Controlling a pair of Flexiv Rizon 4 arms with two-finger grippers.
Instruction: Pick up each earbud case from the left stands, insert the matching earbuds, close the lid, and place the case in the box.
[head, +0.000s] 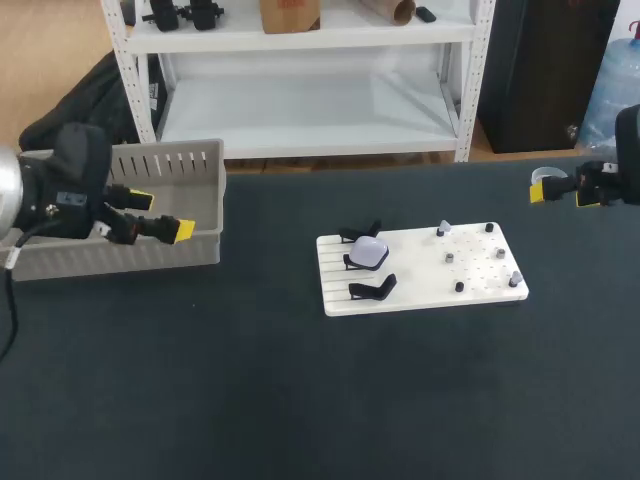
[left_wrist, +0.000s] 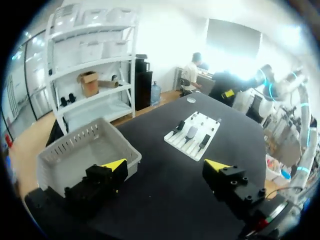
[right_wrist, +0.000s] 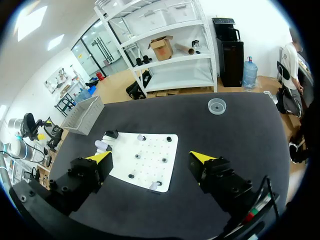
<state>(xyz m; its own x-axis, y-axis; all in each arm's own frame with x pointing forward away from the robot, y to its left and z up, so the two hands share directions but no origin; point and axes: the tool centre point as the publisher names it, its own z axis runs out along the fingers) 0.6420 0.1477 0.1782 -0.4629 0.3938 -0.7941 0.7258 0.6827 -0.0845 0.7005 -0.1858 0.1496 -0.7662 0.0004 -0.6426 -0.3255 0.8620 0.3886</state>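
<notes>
A white board (head: 410, 262) lies mid-table. Its left end has three black stands; only the middle one holds a pale earbud case (head: 368, 252), lid shut. Small earbuds (head: 450, 257) sit on pegs over the board's right half. My left gripper (head: 162, 216) hangs open over the front rim of the grey box (head: 120, 255), far left of the board. My right gripper (head: 562, 193) is open at the table's far right, above the cloth. In the left wrist view the board (left_wrist: 186, 145) and case (left_wrist: 191, 132) lie well ahead of the gripper (left_wrist: 165, 167). The right wrist view shows the board ahead of its gripper (right_wrist: 151, 159), to the left.
The grey slotted box (left_wrist: 85, 150) stands at the table's left rear and looks empty. A small clear round dish (right_wrist: 216, 105) sits on the dark cloth beyond the board, toward the far right. Dark tablecloth surrounds the board on all sides.
</notes>
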